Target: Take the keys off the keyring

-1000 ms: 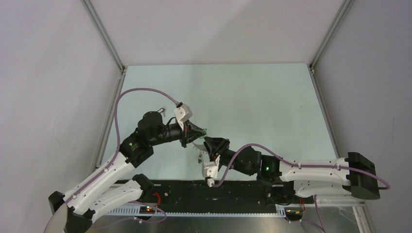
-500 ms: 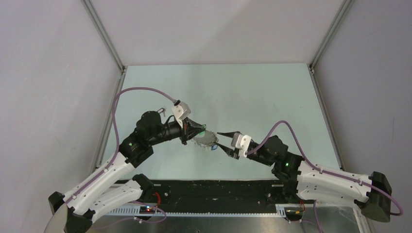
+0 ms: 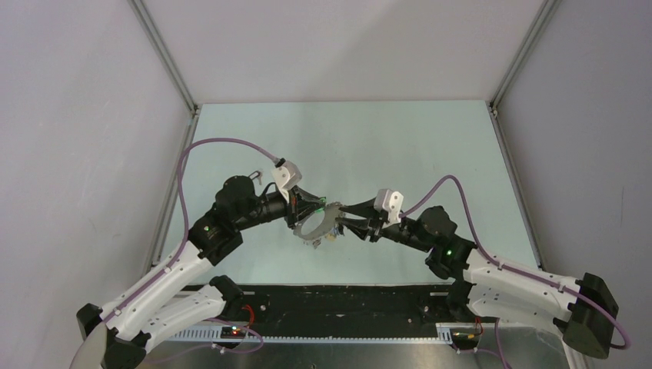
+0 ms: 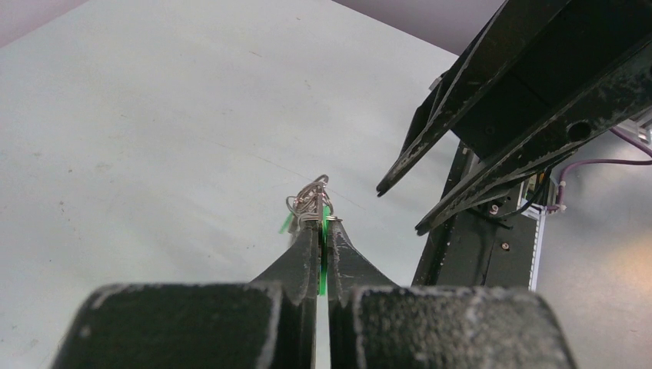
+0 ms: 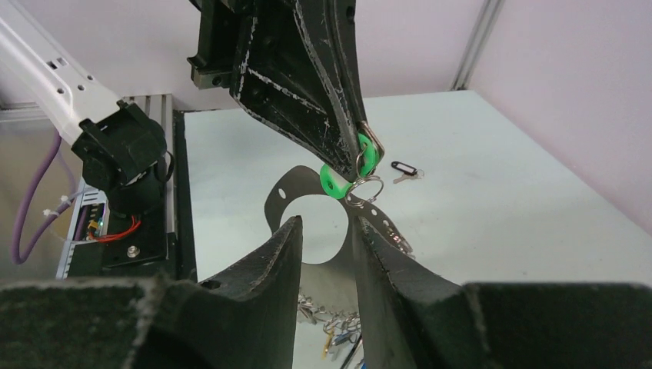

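Keyring [image 5: 274, 206], 1, a large dark loop, hangs in the air over 1 pale green table [image 3: 430, 146] inside 3 plain grey walls [image 3: 338, 46]. Grippers, 2: the left gripper [image 4: 323, 234], just above the loop, is pressed together on 1 green plastic tag [image 5: 336, 182]; the right gripper [image 5: 327, 223], jaws parted and holding nothing, sits just beside the loop. Keys: 1 cluster of keys [image 5: 324, 317] shows below the loop, too small to count, and 1 black-tagged key [image 5: 403, 167] lies apart on the table.
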Available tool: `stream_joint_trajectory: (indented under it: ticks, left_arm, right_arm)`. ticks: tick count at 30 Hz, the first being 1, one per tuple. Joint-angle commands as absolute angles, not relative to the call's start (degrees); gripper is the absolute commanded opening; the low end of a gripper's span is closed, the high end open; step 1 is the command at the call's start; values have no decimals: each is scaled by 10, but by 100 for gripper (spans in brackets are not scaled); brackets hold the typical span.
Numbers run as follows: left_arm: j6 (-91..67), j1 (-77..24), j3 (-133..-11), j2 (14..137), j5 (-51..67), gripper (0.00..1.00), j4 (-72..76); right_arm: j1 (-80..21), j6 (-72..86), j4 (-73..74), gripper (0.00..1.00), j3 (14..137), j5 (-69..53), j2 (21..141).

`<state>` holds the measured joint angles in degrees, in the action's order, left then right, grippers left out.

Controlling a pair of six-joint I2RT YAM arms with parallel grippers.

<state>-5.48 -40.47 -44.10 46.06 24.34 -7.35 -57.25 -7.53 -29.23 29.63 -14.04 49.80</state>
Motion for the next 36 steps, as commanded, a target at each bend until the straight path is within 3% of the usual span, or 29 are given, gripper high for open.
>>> stream_joint_trajectory:
  ticks: [1, 29, 33, 36]
  left_arm:
    - [-45, -403, -454, 448, 248, 0, -25]
    - [-48, -402, -454, 449, 260, 0, -21]
    - [-49, -403, -454, 449, 260, 0, -21]
    - [-48, -403, -454, 448, 261, 0, -21]
  right_arm:
    - [-568, -70, -337, 35, 323, -169, 523]
    - [-533, -47, -390, 32, 368, -233, 628]
    - [-533, -42, -392, 29, 368, -235, 634]
    - [-533, -42, -392, 20, 368, -234, 636]
